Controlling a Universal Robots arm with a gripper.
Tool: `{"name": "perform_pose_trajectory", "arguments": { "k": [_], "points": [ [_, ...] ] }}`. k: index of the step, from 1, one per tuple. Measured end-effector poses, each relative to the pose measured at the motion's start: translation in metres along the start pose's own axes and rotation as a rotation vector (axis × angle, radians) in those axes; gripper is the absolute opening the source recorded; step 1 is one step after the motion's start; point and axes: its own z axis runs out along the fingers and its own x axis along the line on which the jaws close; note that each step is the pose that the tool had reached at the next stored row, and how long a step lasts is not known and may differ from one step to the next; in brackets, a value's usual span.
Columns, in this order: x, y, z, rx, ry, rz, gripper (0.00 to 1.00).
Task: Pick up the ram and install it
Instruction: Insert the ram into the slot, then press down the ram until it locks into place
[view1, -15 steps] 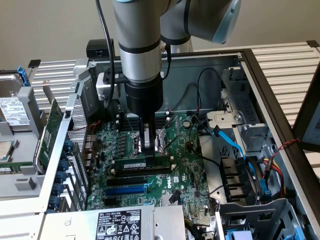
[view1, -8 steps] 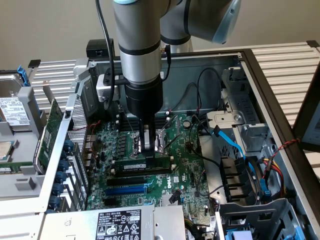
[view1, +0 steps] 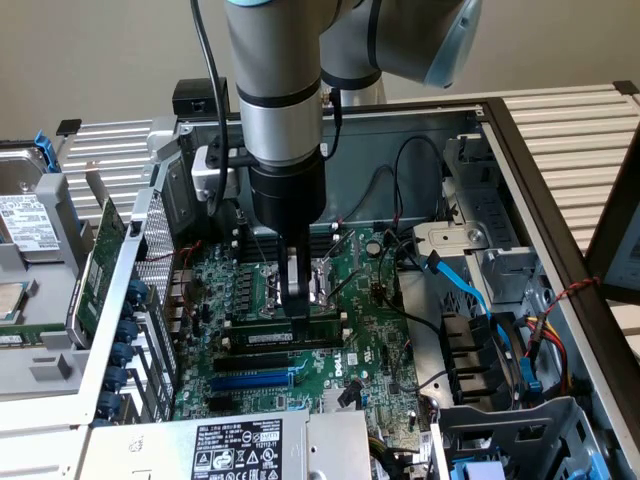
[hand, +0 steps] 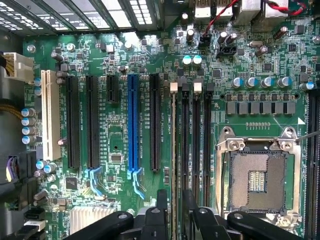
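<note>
Exterior view puts the arm low inside the open computer case (view1: 520, 150), with the gripper (view1: 297, 300) on the motherboard (view1: 365, 335) directly over the ram (view1: 265, 338). The stick stands on edge in a black memory slot, next to the CPU socket (view1: 318, 280).

Wrist view has the ram (hand: 174, 140) edge-on in the slot nearest the expansion slots, and the gripper (hand: 174, 202) straddling it near the middle. The jaws look parted, with a narrow gap on each side of the board, so I judge nothing is clamped.

My worry is a half-seated stick. I cannot tell whether the white end clip (hand: 173, 86) has latched. If one end sits high, any sideways drag from a finger could cock the stick or scrape the neighbouring memory slots (hand: 186, 140). The blue cable (view1: 465, 285) lies well clear.

The case lies on a pale slatted table (view1: 580, 130) before a plain wall (view1: 100, 50), with a hard drive (view1: 25, 215) at the exterior view's left.
</note>
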Motion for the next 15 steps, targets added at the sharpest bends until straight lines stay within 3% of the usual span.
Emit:
{"name": "perform_pose_trajectory", "arguments": {
  "k": [15],
  "points": [
    [0.0011, -0.0004, -0.0102, 0.001, 0.0, 0.0, 0.27]
  ]
}}
